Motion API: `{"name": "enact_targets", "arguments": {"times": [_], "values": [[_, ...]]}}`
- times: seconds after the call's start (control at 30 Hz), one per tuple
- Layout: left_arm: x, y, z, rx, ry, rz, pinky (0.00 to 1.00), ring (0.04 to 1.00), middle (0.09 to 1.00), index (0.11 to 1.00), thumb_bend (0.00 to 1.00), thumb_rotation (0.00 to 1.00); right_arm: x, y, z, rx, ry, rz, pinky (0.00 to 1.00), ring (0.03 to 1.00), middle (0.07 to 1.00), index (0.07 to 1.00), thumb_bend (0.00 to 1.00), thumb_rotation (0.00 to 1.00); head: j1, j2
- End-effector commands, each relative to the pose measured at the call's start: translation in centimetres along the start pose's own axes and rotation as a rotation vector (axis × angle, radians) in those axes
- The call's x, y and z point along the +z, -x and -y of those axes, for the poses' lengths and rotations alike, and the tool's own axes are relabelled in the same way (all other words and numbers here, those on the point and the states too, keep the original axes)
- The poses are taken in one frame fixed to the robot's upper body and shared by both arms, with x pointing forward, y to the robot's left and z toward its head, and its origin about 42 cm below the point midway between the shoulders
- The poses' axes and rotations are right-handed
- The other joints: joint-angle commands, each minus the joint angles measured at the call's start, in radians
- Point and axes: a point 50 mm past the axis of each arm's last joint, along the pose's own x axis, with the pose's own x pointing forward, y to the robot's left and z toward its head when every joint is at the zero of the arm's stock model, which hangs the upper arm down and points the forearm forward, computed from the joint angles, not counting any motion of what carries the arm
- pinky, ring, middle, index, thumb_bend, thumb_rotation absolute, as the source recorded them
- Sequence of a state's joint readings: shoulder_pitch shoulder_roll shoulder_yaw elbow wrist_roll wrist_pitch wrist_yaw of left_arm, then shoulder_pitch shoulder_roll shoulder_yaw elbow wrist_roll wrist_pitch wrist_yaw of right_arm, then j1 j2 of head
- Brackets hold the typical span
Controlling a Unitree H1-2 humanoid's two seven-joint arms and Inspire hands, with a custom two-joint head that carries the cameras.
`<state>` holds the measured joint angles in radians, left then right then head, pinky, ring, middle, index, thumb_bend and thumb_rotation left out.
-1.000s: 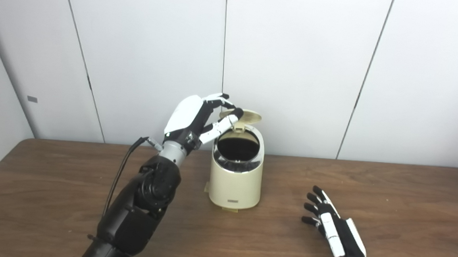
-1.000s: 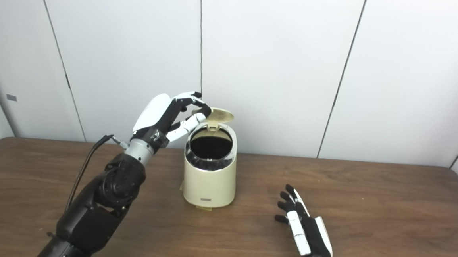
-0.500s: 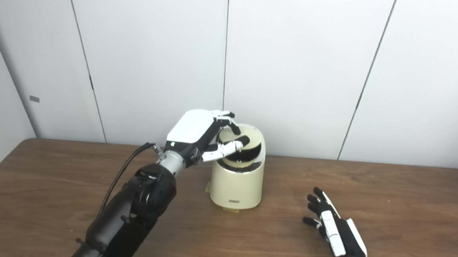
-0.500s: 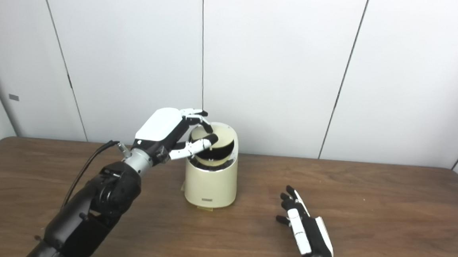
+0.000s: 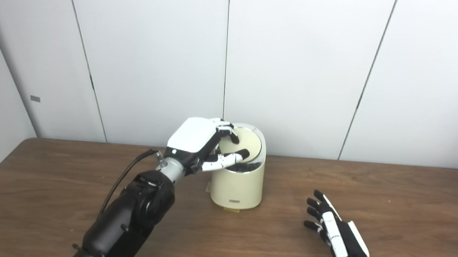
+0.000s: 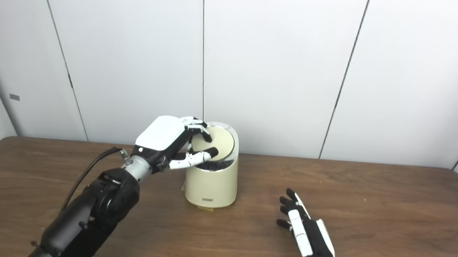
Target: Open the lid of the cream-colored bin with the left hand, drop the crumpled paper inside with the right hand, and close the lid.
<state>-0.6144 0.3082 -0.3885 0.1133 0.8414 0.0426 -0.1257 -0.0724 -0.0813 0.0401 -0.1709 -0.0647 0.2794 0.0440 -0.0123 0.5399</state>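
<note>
Left robot hand (image 5: 198, 140) on top of the cream-colored bin (image 5: 237, 182), fingers (image 5: 229, 129) and thumb pressing on its lid (image 5: 240, 144), lid shut, right robot hand (image 5: 336, 232) held above the brown surface (image 5: 51, 181), fingers spread, holding nothing, near the bin's right side

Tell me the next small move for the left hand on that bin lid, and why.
Probably lift the hand away from the lid. The left hand presses on its top, and no gap shows at the front of the bin, so it's seated. The right hand is held open above the table, holding nothing.
</note>
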Motion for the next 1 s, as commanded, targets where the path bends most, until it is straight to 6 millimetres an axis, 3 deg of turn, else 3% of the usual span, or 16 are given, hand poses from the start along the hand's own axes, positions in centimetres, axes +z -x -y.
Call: {"name": "enact_targets", "arguments": {"times": [0.0,0.6,0.73,0.97], "values": [[0.3,0.0,-0.7,0.007,-0.04,0.034,0.81,0.903,0.866,0.705,0.6,1.0,1.6,-0.2,0.2,-0.002,0.016,0.049,0.77,0.902,0.906,0.955,0.53,1.0,-0.002,0.004],[1.6,2.0,1.3,-0.044,-0.009,0.049,0.8,0.906,0.877,0.7,0.54,0.97,1.4,0.6,0.8,-0.007,0.024,-0.011,0.78,0.909,0.92,0.96,0.52,1.0,-0.021,0.055],[1.5,2.1,2.4,-0.096,-0.115,0.066,0.8,0.915,0.889,0.711,0.54,0.99,1.7,0.9,0.8,-0.005,0.016,-0.009,0.78,0.911,0.922,0.964,0.5,1.0,-0.022,0.063],[1.5,2.3,4.1,-0.204,-0.253,0.085,0.91,0.969,0.942,0.762,0.59,1.0,1.9,1.4,1.0,-0.003,0.038,-0.008,0.77,0.909,0.917,0.962,0.52,1.0,-0.021,0.078]]}}
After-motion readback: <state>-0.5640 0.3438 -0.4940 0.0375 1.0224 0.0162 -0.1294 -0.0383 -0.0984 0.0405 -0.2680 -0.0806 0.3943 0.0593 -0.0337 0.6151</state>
